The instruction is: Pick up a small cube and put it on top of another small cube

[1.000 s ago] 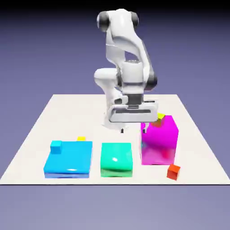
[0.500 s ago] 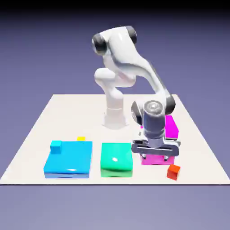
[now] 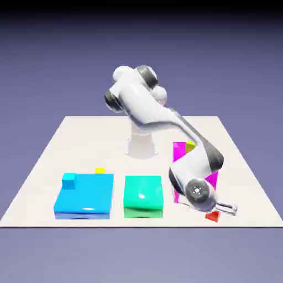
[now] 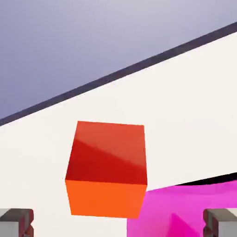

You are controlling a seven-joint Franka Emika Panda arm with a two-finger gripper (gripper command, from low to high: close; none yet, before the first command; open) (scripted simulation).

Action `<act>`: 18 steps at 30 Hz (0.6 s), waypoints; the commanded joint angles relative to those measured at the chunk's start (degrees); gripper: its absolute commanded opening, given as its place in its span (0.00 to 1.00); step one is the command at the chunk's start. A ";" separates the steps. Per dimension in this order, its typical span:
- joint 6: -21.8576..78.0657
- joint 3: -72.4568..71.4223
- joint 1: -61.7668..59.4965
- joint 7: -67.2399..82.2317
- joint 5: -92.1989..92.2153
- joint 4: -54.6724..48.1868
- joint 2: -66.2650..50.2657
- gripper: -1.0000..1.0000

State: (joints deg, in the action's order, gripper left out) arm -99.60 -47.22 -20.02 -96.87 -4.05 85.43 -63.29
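The small cube (image 3: 212,216), tiny and orange-red, lies on the white table near its front edge, in front of the tall magenta block (image 3: 180,157). In the exterior view my gripper (image 3: 224,208) is low over it and tilted, and covers most of it. The hand view shows the small cube (image 4: 107,169) large and close, just ahead of the gap between my two grey fingertips (image 4: 16,222). My gripper (image 4: 118,224) is open and nothing is held. The magenta block (image 4: 185,210) shows to the cube's right in this view.
A flat cyan block (image 3: 84,194) with a tiny cyan cube (image 3: 69,179) on its corner sits at the exterior view's front left. A green block (image 3: 143,194) stands in the front middle. A tiny yellow cube (image 3: 99,171) lies behind the cyan block. The table's front edge (image 3: 138,225) is close.
The arm has swung down and forward, from above the magenta block to the table's front right by the orange-red cube. The hand now sits low and tilted. The jaws stayed open.
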 commanded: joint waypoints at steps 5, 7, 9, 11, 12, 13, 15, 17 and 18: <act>-2.69 -0.67 -0.25 -1.40 -0.76 1.48 -4.25 0.50; -5.85 -0.18 0.00 -1.22 -1.16 3.89 -5.08 0.50; -5.85 -0.18 0.00 -1.22 -1.16 3.90 -5.08 0.00; -0.87 -0.96 -0.39 -1.50 -0.53 0.09 -3.77 0.00; 1.62 -1.35 -0.58 -1.64 -0.21 -1.81 -3.12 0.00; 3.64 -0.83 0.07 -0.38 0.09 -2.03 -1.43 0.00; 7.36 0.86 2.00 3.18 0.67 -1.24 2.72 0.00; 11.08 2.56 3.93 6.73 1.25 -0.44 6.87 0.00; 12.93 3.40 4.89 8.51 1.55 -0.05 8.95 0.00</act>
State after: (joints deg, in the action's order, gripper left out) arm -86.71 -43.81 -15.13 -88.37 -2.42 85.39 -54.34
